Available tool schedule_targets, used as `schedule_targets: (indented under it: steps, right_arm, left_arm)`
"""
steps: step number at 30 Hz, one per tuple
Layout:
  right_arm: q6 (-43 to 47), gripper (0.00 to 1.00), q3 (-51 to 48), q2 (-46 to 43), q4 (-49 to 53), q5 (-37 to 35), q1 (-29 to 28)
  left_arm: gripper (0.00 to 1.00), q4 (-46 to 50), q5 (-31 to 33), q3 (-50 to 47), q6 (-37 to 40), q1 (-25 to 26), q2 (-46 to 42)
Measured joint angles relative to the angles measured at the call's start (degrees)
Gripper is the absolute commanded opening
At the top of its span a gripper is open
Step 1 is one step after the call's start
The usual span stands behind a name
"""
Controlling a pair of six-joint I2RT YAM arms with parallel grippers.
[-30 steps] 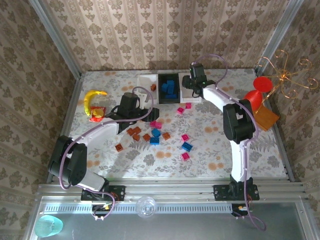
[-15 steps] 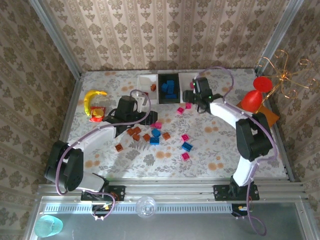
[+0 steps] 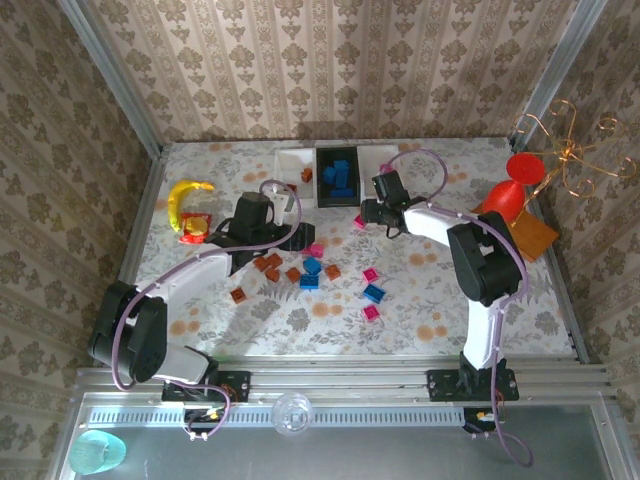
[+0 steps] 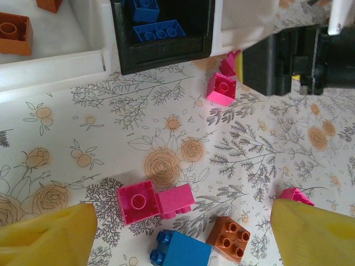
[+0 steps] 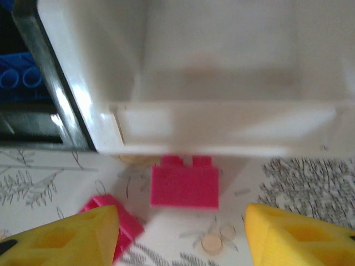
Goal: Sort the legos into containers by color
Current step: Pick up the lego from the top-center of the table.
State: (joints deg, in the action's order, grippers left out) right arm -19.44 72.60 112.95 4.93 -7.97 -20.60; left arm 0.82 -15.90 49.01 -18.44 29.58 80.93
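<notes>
Right claw hangs open along the bottom of its wrist view, yellow fingers apart. Mid-frame lies a magenta pink square plastic brick, just below the white shallow plastic tray. Left claw gapes empty above scattered pink, blue and brown bricks, lower centre.

legos: scattered, loose | containers: black holds blue, left white orange

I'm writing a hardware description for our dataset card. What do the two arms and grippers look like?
Both the left arm and right arm have white links joined by black joint housings, with a thin lilac cable looping alongside each. The left gripper and right gripper have black bodies and blocky yellow fingers.
</notes>
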Motion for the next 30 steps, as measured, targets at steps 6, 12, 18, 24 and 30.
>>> schedule_targets:
  steps: [6, 12, 18, 24, 30]
  right_arm:
    - [-0.1, 0.56, 4.7, 3.4, 0.4, -0.5, 0.7]
    - [-0.2, 0.52, 5.4, 3.6, 2.1, -0.5, 0.9]
    - [-0.3, 0.49, 5.4, 3.9, 3.1, -0.4, 1.0]
    - [-0.2, 0.47, 5.4, 4.9, 3.1, -0.1, 1.0]
    - [-0.1, 0.41, 5.7, 5.9, 3.7, 0.8, 1.2]
  left_arm:
    - [0.83, 0.0, 0.0, 0.0, 0.0, 0.0, 0.0]
    - [0.83, 0.0, 0.3, -0.2, 0.0, 0.0, -0.1]
    - [0.82, 0.1, 0.3, -0.2, 0.0, 0.0, -0.1]
    - [0.82, 0.0, 0.3, -0.3, 0.0, 0.0, -0.1]
    - [0.82, 0.0, 0.3, -0.3, 0.0, 0.0, -0.1]
